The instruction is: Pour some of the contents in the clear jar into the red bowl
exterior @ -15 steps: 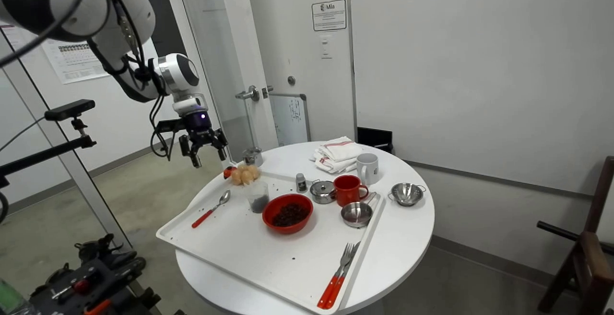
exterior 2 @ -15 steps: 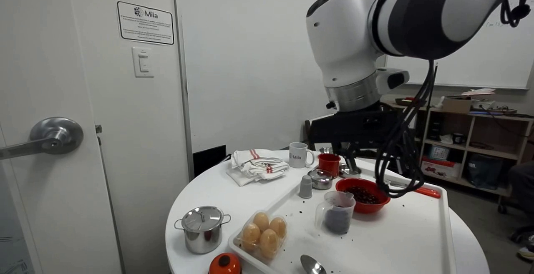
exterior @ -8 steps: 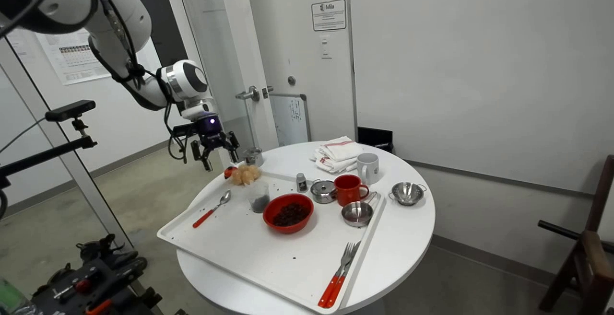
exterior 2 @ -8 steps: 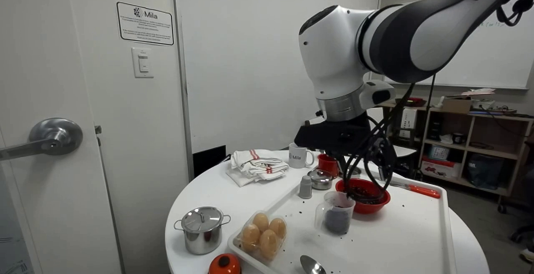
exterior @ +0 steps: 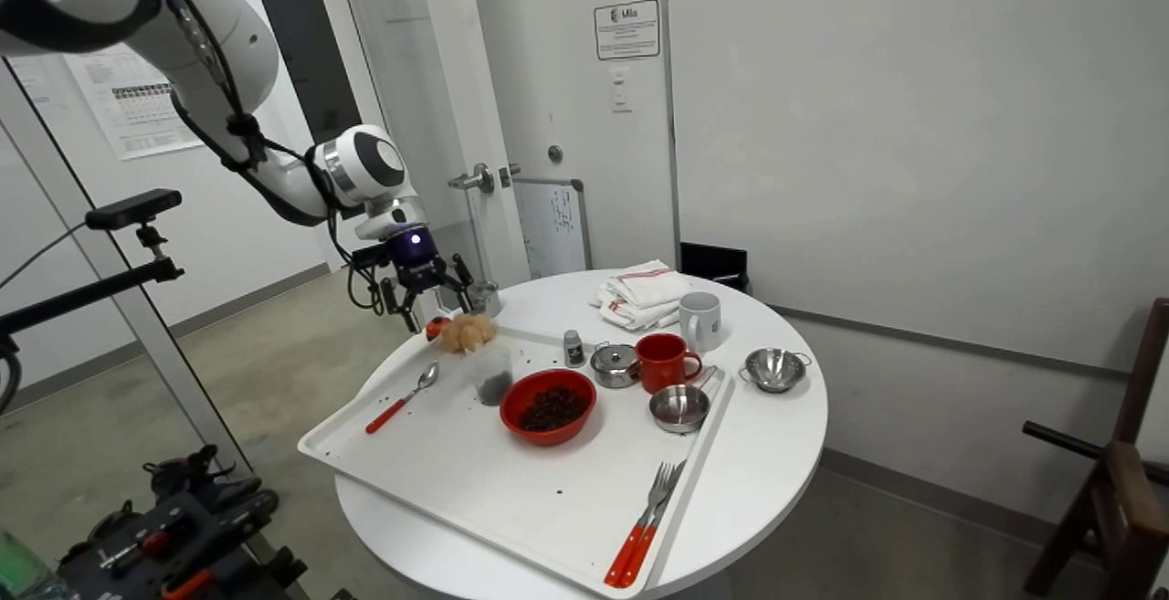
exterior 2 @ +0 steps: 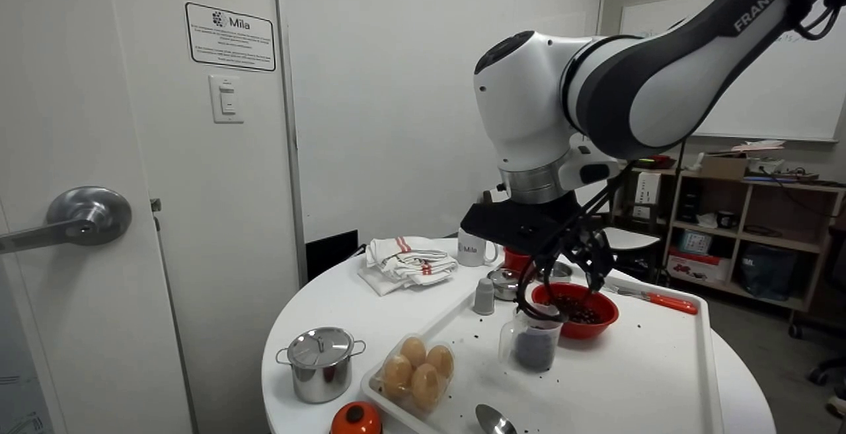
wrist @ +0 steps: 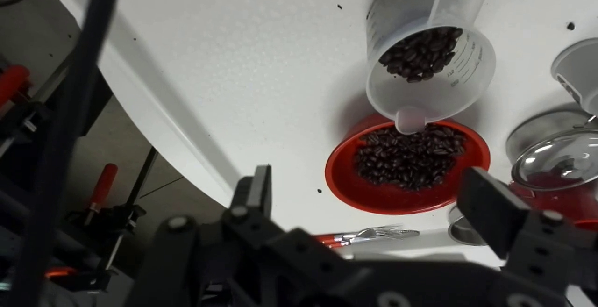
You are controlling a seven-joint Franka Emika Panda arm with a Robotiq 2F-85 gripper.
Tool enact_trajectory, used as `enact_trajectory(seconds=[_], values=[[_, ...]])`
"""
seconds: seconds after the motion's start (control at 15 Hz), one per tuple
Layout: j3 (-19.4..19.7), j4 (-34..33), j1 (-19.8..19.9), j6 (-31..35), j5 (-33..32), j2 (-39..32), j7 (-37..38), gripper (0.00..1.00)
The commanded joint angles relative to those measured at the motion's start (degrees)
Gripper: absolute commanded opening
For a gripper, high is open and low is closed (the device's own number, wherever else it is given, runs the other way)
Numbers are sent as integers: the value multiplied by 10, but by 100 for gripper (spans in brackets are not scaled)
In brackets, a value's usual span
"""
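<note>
The clear jar (exterior: 490,376) is a see-through cup with a spout and a handle. It stands upright on the white tray (exterior: 438,522), with dark beans in its bottom; it also shows in an exterior view (exterior 2: 537,348) and the wrist view (wrist: 434,99). The red bowl (exterior: 545,438) stands beside it and holds dark beans; it also shows in an exterior view (exterior 2: 588,332) and the wrist view (wrist: 392,204). My gripper (exterior: 440,314) is open and empty, tilted, above table height and apart from the jar. In the wrist view its fingers (wrist: 366,176) are wide apart.
Eggs in a clear pack (exterior 2: 418,371), a spoon (exterior: 402,399), a grey shaker (exterior: 573,349), a small lidded pot (exterior: 616,364), a red mug (exterior: 659,363), a steel pan (exterior: 680,408) and a fork and knife (exterior: 639,536) stand or lie around. A taller pot (exterior 2: 322,368) stands beyond the tray.
The arm has come down, and the gripper has moved lower and closer to the jar and eggs, tilting more. It stays open. The jar, the bowl and the other objects have not moved.
</note>
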State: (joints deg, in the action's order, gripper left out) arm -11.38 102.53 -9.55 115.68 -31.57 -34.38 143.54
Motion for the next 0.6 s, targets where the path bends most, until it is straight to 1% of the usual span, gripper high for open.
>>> enact_trajectory(seconds=[0.0,0.2,0.53], values=[[49,-11,-39,21,20,-9,-42,100],[68,-43,-57,12,23,-40,-76,100],[87,-117,-78,-13,44,-109,-135,100]])
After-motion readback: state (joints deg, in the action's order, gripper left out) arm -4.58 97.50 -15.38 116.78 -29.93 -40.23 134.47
